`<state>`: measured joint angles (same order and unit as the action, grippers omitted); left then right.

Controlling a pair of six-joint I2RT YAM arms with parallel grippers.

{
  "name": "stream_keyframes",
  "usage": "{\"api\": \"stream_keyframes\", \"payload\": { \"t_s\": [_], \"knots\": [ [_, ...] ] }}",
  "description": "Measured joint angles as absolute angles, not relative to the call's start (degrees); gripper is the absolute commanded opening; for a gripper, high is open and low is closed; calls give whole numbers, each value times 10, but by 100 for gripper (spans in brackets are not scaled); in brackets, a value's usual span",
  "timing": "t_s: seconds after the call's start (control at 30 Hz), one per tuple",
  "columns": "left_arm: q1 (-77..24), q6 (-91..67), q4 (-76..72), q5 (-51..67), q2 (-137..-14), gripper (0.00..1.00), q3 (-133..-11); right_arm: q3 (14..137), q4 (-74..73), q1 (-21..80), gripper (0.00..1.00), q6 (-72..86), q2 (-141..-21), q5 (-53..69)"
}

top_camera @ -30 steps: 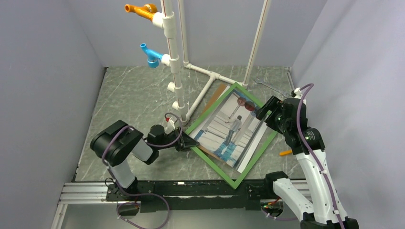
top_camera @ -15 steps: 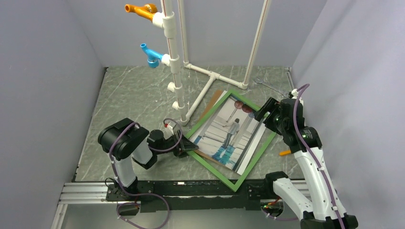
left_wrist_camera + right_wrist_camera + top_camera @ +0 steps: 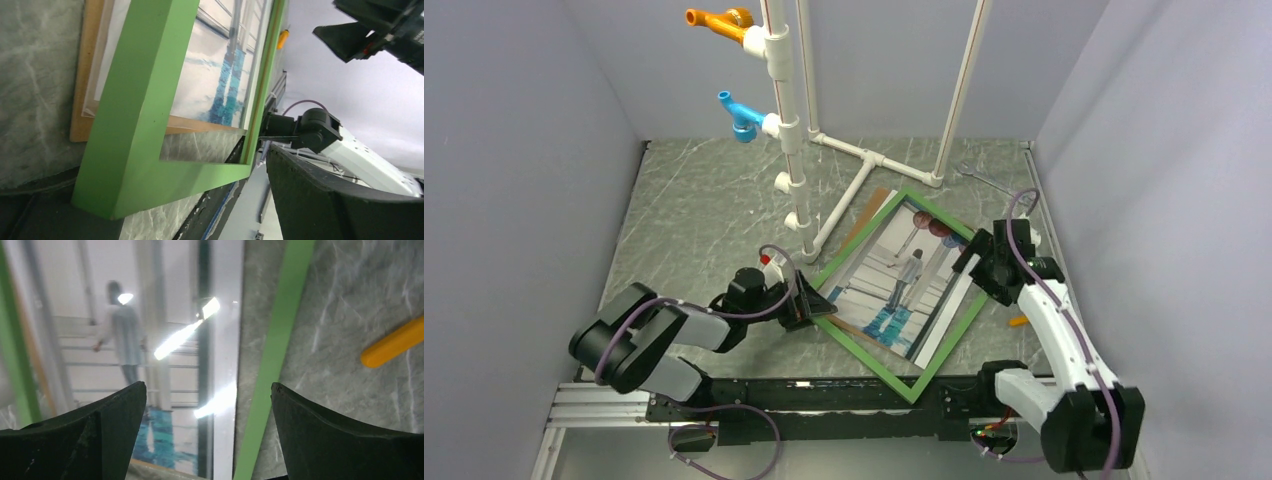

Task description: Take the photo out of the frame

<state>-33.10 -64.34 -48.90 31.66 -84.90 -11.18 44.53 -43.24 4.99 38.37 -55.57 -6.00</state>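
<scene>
Spreading across the whole floor of the booth, the grey marbled tabletop (image 3: 694, 220) carries a white pipe stand (image 3: 786, 120) at the back. The green frame (image 3: 135, 100) lies turned diagonally to the right of the middle. The photo (image 3: 909, 285) sits inside the frame's opening, face up. Its lower edge stops short of the frame's nearest corner, so bare tabletop shows there. A brown backing board (image 3: 87, 75) lies under the photo and pokes out past the frame's upper left rail.

The left gripper (image 3: 812, 305) is at the frame's left corner with its fingers spread, and the corner is between them without being pinched. The right gripper (image 3: 207, 390) hovers over the photo's right border and the green rail beside it, fingers wide apart and holding nothing. A small orange stick (image 3: 395, 342) lies on the tabletop just right of the frame.
</scene>
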Motion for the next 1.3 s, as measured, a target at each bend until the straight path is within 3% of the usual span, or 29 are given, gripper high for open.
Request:
{"api": "stream_keyframes", "payload": {
  "t_s": [0.23, 0.6, 0.8, 1.0, 1.3],
  "knots": [
    [-333, -601, -362, 285, -785, 99, -134, 376, -406, -81, 86, 406, -649, -9],
    [-352, -574, -274, 259, -741, 74, -142, 323, -331, -82, 74, 432, -685, 1],
    [-368, -552, -212, 243, -687, 68, -157, 312, -296, -82, 48, 441, -685, -6],
    [-376, -526, -174, 225, -632, 61, -182, 288, -254, -84, 1, 435, -670, -15],
    [-399, -484, -127, 221, -576, 63, -213, 238, -237, -82, 0, 456, -590, -14]
  ]
}}
